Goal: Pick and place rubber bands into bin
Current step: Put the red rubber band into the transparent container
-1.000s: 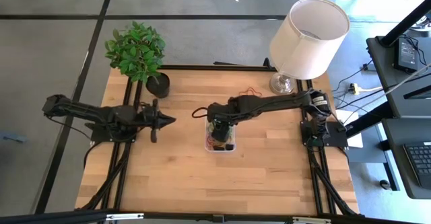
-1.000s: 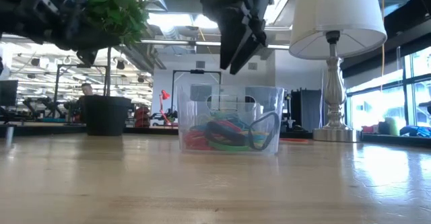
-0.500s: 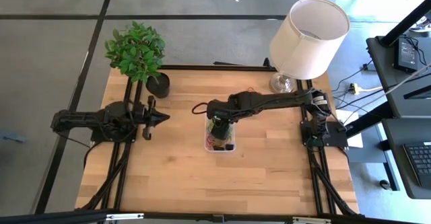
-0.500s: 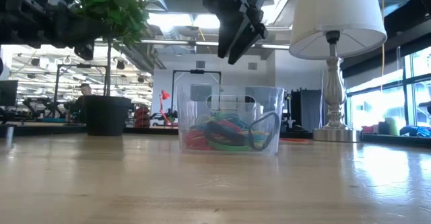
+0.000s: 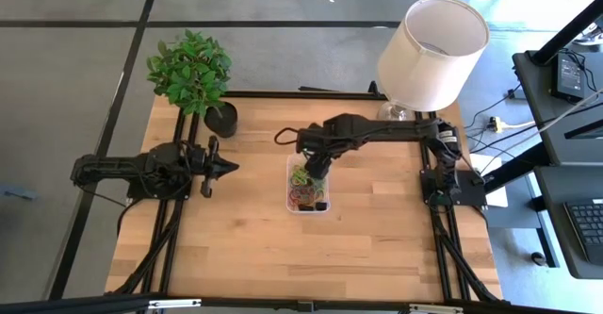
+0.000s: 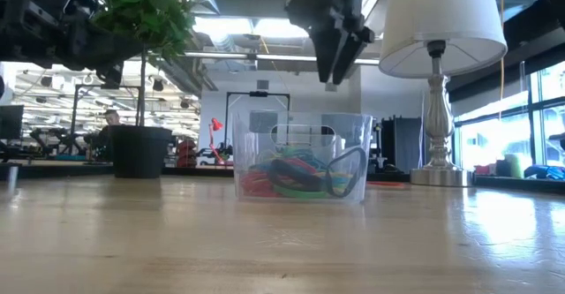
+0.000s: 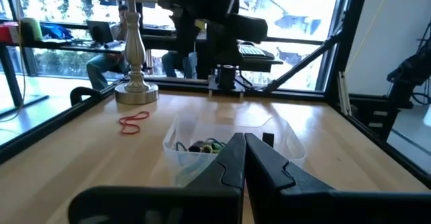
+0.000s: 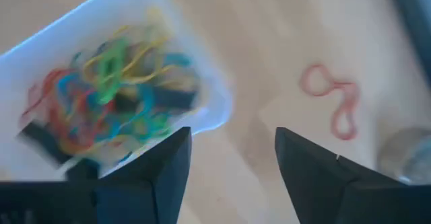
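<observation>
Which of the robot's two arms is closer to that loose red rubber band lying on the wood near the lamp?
The right. Its open tool hangs over the far end of the clear plastic bin, near the red rubber band. The left tool, shut, waits well off to the bin's left.

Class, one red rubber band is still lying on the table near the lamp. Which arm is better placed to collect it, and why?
The right. Its open pincer hangs just past the bin toward the red rubber band by the lamp. The left pincer waits shut, across the bin.
</observation>
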